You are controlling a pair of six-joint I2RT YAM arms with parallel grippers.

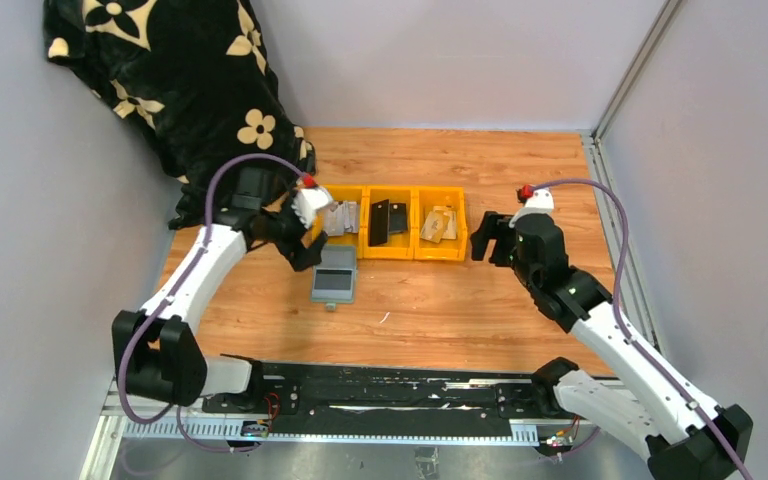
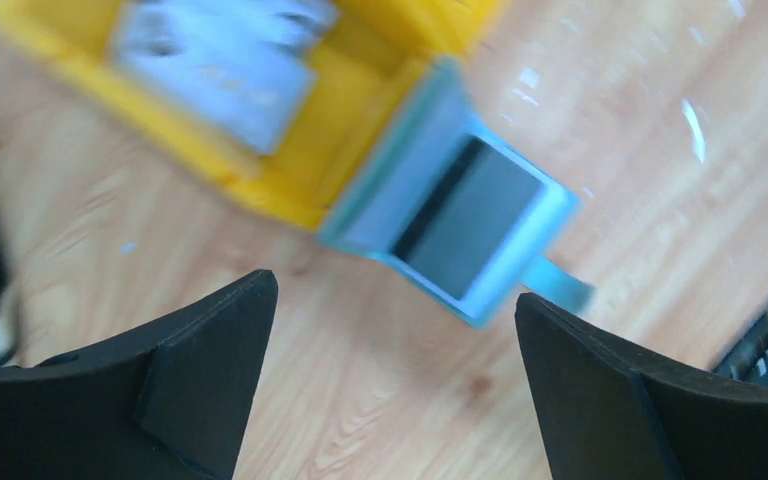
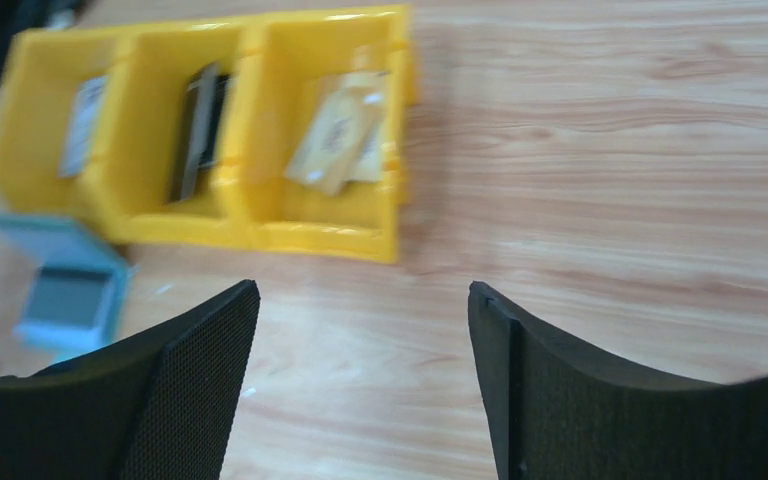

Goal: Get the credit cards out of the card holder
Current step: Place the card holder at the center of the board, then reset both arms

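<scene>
The wooden surface (image 1: 460, 300) is the biggest thing here. A black flowery blanket (image 1: 160, 80) is bunched up at its far left corner. Two arms reach in from the near edge.

In the middle sits a row of three yellow bins (image 1: 390, 252). I think they are for sorting, because the pale cards (image 1: 338, 217) lie in the left one, the dark cards (image 1: 385, 222) in the middle one and the tan cards (image 1: 438, 224) in the right one.

The card holder (image 1: 334, 277) lies open, one flap propped up against the near side of the left bin, so its dark pockets face up. I cannot tell if any card is left inside.

The left end effector (image 2: 392, 288) hangs just above it, spread wide with nothing in it, maybe ready to pick. The right end effector (image 3: 362, 285) is in motion to the right of the bins, spread wide too and holding nothing.
</scene>
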